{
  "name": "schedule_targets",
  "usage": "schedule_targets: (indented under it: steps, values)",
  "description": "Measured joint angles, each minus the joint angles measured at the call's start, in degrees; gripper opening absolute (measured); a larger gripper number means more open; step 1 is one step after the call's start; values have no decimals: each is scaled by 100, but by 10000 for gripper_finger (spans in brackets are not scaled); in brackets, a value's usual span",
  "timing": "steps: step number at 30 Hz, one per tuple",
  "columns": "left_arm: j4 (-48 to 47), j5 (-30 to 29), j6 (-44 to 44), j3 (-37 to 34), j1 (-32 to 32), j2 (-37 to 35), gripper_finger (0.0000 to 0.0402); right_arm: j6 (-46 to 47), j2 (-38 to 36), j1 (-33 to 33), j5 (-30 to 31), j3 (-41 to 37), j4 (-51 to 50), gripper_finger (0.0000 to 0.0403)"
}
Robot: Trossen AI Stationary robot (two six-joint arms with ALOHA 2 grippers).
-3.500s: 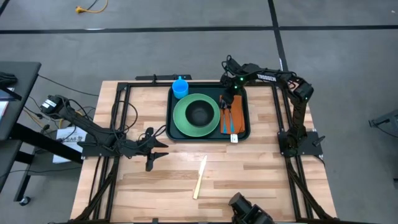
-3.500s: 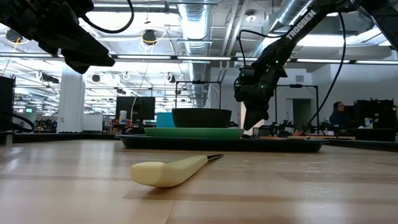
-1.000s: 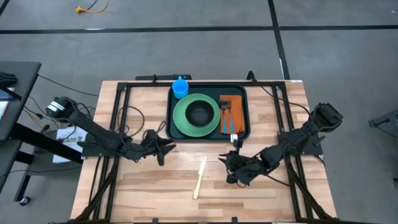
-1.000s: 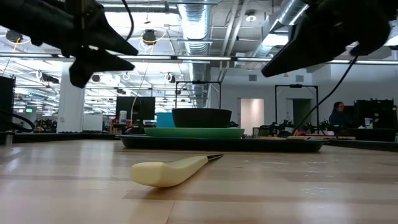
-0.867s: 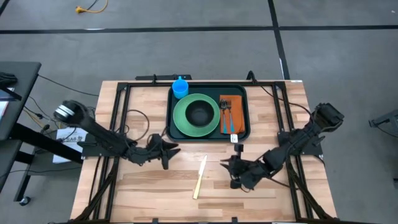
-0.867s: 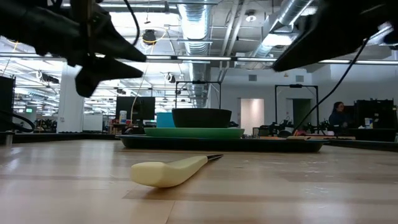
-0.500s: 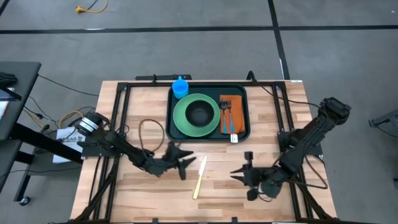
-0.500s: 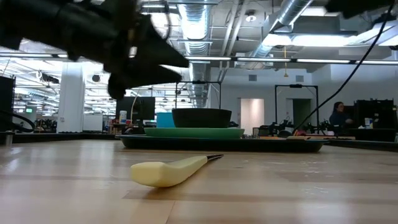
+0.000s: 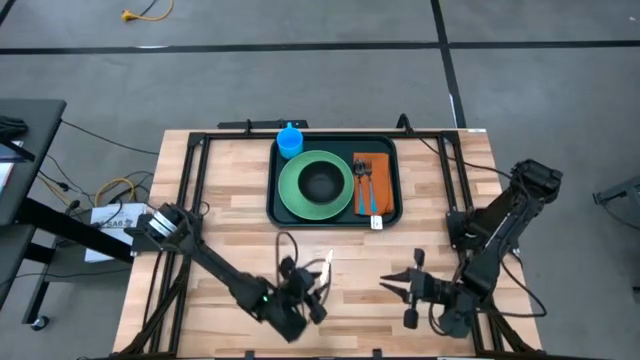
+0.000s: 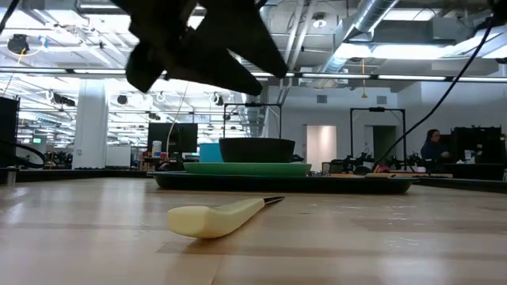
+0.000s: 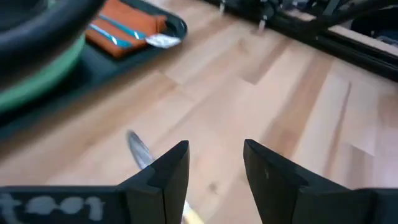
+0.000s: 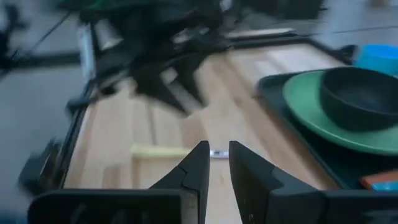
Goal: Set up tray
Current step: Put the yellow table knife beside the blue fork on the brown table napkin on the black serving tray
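Observation:
The dark green tray [image 9: 335, 143] lies at the table's far middle. On it sit a light-green plate [image 9: 295, 195] with a black bowl [image 9: 320, 183], a blue cup [image 9: 290, 140] and an orange napkin [image 9: 380, 190] with cutlery. A knife [image 10: 214, 218] with a cream handle lies flat on the wood near the front. My left gripper [image 11: 214, 155] hovers open above the knife, well clear of it in the low view. Off to the knife's right, my right gripper [image 12: 216, 149] hangs above the table with a narrow gap between its fingers and nothing in it.
Black frame rails [image 9: 195, 190] run along the table's left and right sides. Bare wood [image 9: 250, 220] stretches between the tray and the front edge. A person sits far off in the room behind the table [image 10: 432, 146].
My left gripper has swung from left of the tray toward the table's near edge and right, rolling as it went, and now hangs over the knife. My right gripper has drawn back toward the near right corner and rolled. The knife has not moved.

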Motion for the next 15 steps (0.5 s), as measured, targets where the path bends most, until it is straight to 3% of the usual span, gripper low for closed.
schedule_targets:
  steps: [4, 8, 15]
  values:
    - [-1182, 4, -840, 994, -103, 537, 142, 598, 212, 171, 563, 0, -35, 56]
    - [-2331, 43, -1460, 1887, -80, 1093, 142, 623, 323, 247, 580, 0, -16, 56]
    - [-3903, 708, -2234, 2850, 90, 1726, 142, 678, 321, 301, 879, 0, -27, 56]
